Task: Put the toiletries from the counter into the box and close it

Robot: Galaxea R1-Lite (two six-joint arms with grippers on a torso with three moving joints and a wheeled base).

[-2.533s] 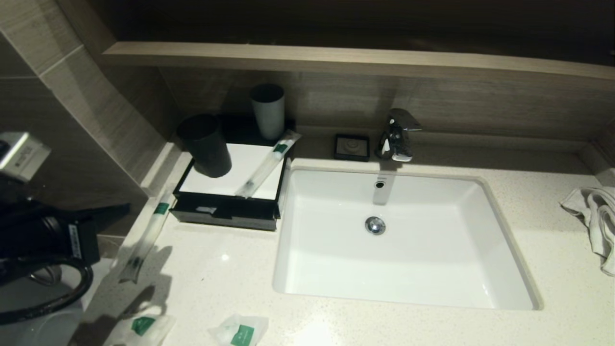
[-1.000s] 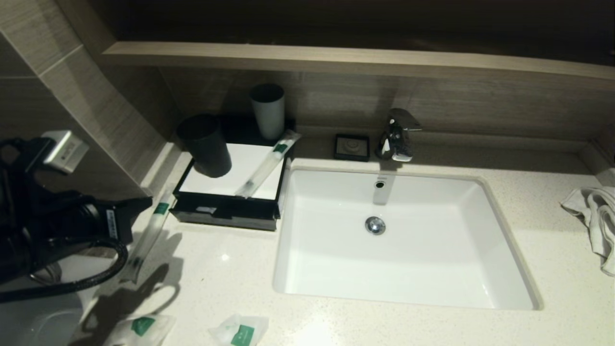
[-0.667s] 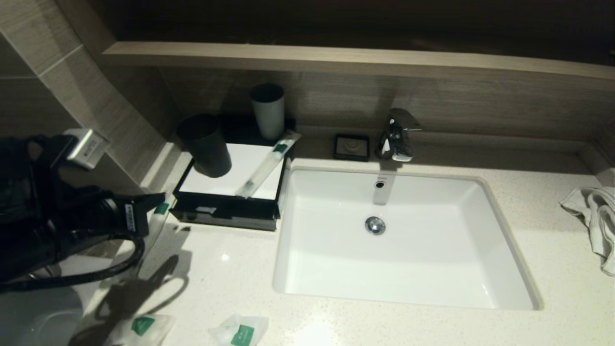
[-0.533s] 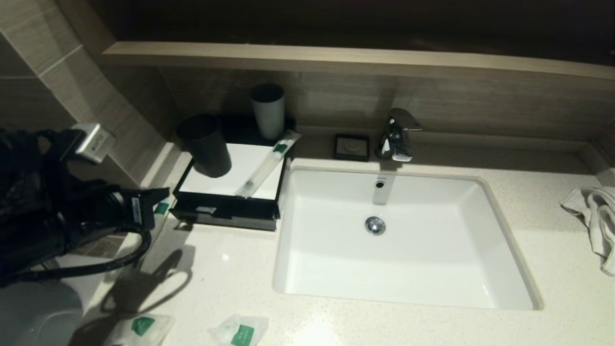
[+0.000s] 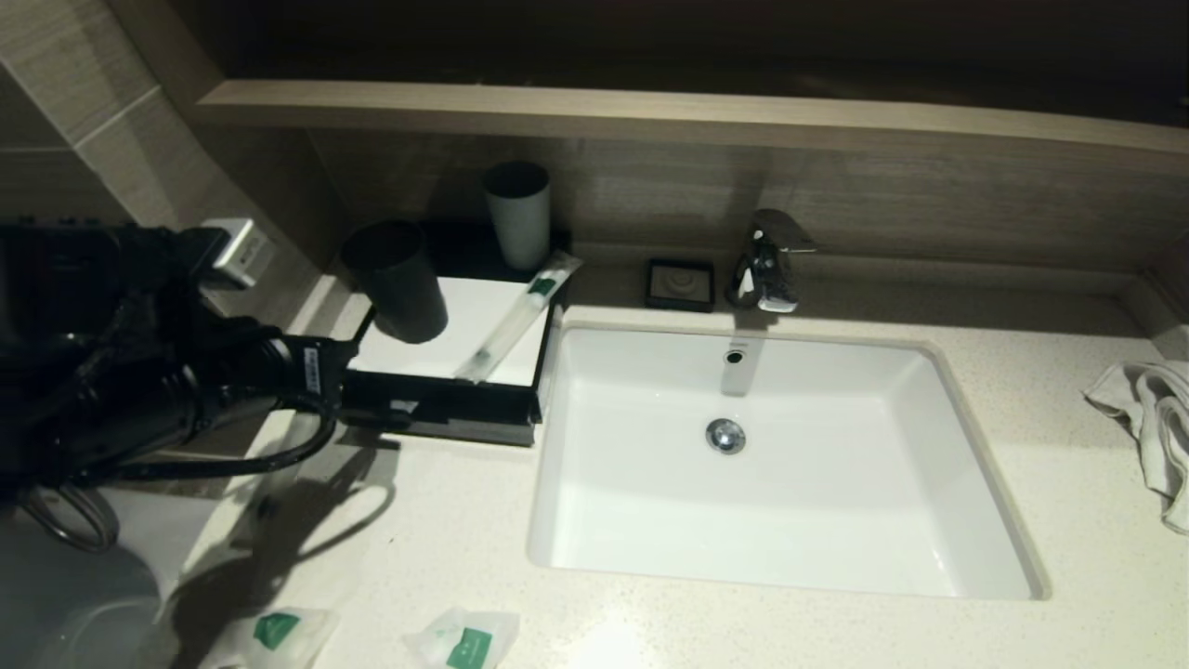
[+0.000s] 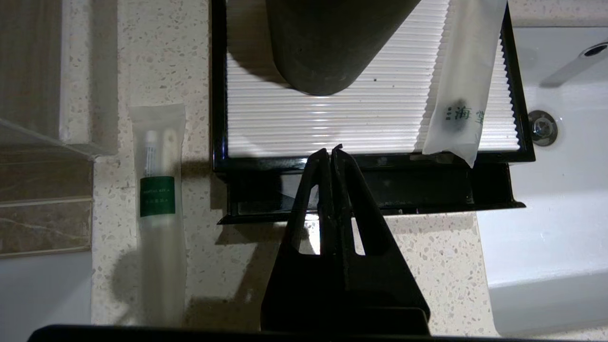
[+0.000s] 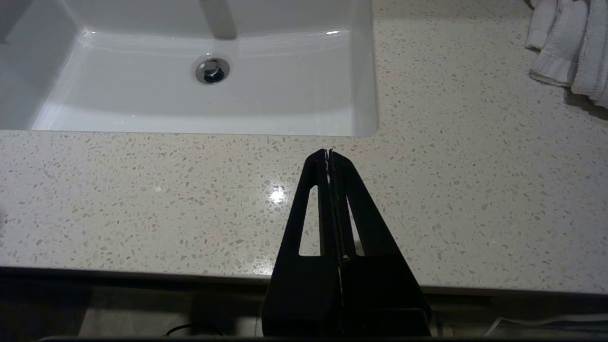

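Box (image 5: 446, 372) sits on surface (image 5: 446, 548) left of sink (image 5: 771, 465), drawer out only a little. Left gripper (image 6: 331, 151) pressed shut, holding nothing, tips at drawer front. Step looks like opening drawer; next move likely needs hook on drawer edge and straight pull.

Count: two long packets, one on box top (image 5: 516, 316), one on surface beside box (image 6: 158, 209). Two small pouches (image 5: 274, 632) (image 5: 464, 641) on surface near front edge. Two cups (image 5: 399, 279) (image 5: 517, 214).

Right gripper (image 7: 329, 153) shut, empty, parked over front edge by sink.
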